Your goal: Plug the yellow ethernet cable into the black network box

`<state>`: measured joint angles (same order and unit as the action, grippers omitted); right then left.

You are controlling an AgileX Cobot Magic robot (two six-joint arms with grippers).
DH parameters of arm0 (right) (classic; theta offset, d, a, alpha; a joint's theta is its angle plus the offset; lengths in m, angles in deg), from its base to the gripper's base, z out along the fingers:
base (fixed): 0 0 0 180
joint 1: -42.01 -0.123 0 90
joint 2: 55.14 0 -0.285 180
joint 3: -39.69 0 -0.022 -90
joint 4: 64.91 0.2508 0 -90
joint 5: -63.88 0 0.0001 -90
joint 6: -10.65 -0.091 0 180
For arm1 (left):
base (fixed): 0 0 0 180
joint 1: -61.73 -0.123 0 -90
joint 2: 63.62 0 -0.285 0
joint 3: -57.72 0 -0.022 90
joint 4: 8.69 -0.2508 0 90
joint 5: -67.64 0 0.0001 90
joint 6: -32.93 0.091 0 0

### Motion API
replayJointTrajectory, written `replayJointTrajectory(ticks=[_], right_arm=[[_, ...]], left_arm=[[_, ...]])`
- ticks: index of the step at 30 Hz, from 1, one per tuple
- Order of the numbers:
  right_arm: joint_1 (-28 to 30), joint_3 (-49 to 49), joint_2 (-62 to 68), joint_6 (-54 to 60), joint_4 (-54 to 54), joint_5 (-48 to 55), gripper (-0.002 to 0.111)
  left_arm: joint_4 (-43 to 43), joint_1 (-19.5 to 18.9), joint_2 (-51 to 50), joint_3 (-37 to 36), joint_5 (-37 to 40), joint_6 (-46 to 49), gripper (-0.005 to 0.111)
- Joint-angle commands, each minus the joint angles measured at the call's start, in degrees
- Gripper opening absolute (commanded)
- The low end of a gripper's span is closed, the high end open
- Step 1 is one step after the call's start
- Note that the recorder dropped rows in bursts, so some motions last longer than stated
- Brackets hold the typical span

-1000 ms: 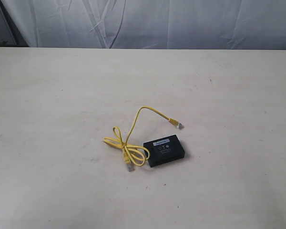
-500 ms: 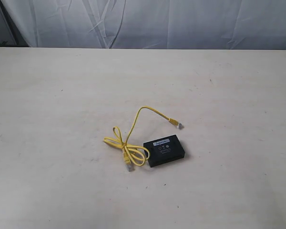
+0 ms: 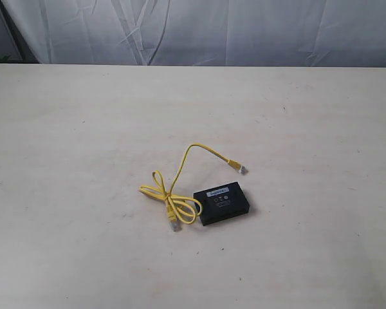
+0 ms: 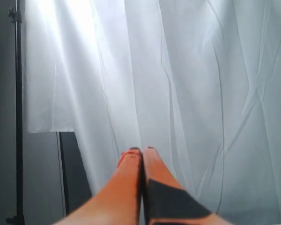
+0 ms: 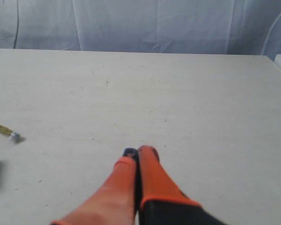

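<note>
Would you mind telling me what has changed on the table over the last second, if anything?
Nothing has visibly changed. The yellow ethernet cable lies in the same loose loop beside the black network box, with both plugs free on the table. No arm has entered the exterior view; the left pincer and right pincer are shut and empty.

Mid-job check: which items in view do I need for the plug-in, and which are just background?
For the job:
- yellow ethernet cable, loose on the table, both plugs free
- black network box, beside the cable's loop
- left gripper, shut, empty, facing the curtain
- right gripper, shut, empty, above the table

Just there:
- table
- white curtain
</note>
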<state>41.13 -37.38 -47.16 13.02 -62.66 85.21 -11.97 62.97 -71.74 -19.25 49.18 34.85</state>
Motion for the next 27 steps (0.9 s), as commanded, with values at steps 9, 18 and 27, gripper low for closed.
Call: replayJointTrajectory(ticks=[9, 18, 27], right_arm=[[-0.3, -0.1, -0.2, 0.0, 0.0, -0.7, -0.001], [-0.3, -0.1, -0.2, 0.0, 0.0, -0.7, -0.001], [-0.3, -0.1, -0.2, 0.0, 0.0, -0.6, -0.001]], left_arm=[[0.0, 0.0, -0.4, 2.9, -5.6, -0.2, 0.0], [-7.0, 0.0, -17.3, 16.4, 5.6, -0.4, 0.0], [-9.4, 0.0, -35.3, 29.4, 21.5, -0.4, 0.0]])
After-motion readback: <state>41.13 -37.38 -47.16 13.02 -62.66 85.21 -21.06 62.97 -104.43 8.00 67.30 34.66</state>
